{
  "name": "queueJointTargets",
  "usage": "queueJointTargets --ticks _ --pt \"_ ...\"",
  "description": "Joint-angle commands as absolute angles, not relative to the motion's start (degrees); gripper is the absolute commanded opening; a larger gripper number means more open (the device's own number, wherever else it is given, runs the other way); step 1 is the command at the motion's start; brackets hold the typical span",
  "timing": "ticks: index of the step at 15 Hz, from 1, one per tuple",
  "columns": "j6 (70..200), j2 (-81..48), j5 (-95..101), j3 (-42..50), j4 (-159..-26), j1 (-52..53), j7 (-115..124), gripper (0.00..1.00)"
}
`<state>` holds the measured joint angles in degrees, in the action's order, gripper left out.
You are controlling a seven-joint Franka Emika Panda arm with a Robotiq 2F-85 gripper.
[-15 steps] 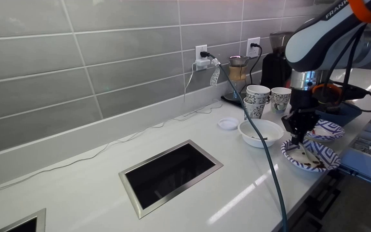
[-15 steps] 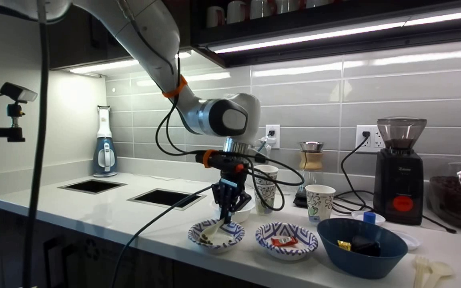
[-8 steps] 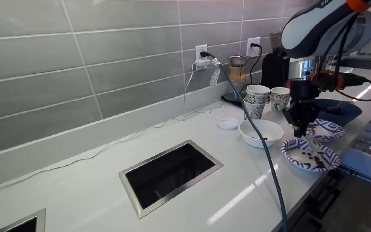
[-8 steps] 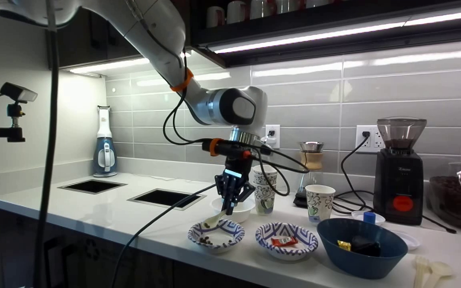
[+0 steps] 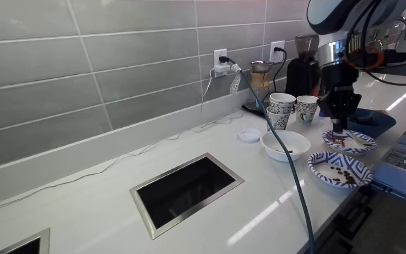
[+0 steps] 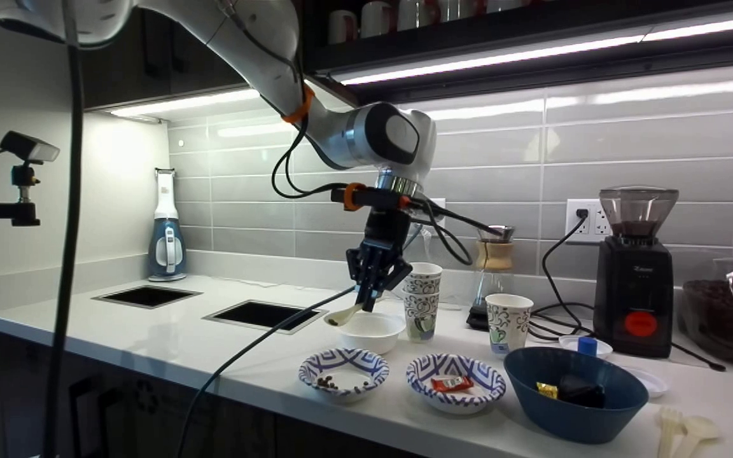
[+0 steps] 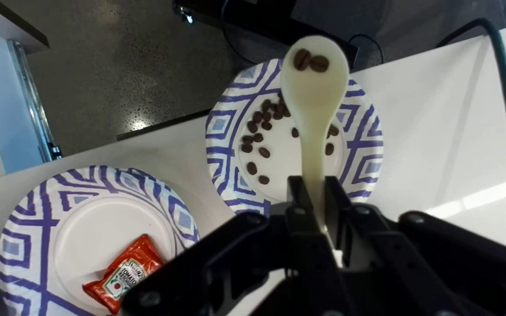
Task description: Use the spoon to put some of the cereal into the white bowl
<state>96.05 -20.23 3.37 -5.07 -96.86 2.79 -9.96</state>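
Two fingers (image 7: 298,193) clamped narrow on spoon (image 7: 314,94) hdl; 2 brn beans (image 7: 319,63) in scoop end.

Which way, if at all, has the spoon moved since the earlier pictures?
Yes, upward. In an exterior view, a second ago the spoon reached into the patterned bowl with beans; now, with that bowl unmoved, it shows clear above the rim.

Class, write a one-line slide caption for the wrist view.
The pincer holds a spoon carrying two beans; more beans lie in a patterned bowl below.
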Motion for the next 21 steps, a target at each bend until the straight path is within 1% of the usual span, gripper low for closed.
queueJointTargets --ticks 1,2,3,8,9,13,21 --pt "92.2 -24.3 10.1 -5.0 -89.4 6.1 -8.5 0.03" --pt "94.5 -21.4 6.5 -4.9 -94.1 4.2 -9.7 0.03" --pt "94.5 -21.7 6.8 -5.0 -93.5 4.6 -9.6 0.13" --pt "94.5 -21.7 6.8 -4.8 -93.8 4.3 -9.6 0.13" --pt "94.5 -21.7 6.8 -4.8 -93.8 4.2 -9.6 0.03" --pt "98.7 -23.1 6.7 -6.5 -91.8 6.1 -10.3 0.03" --pt "103.3 -29.6 7.2 -8.1 -83.6 11.2 -7.7 0.03"
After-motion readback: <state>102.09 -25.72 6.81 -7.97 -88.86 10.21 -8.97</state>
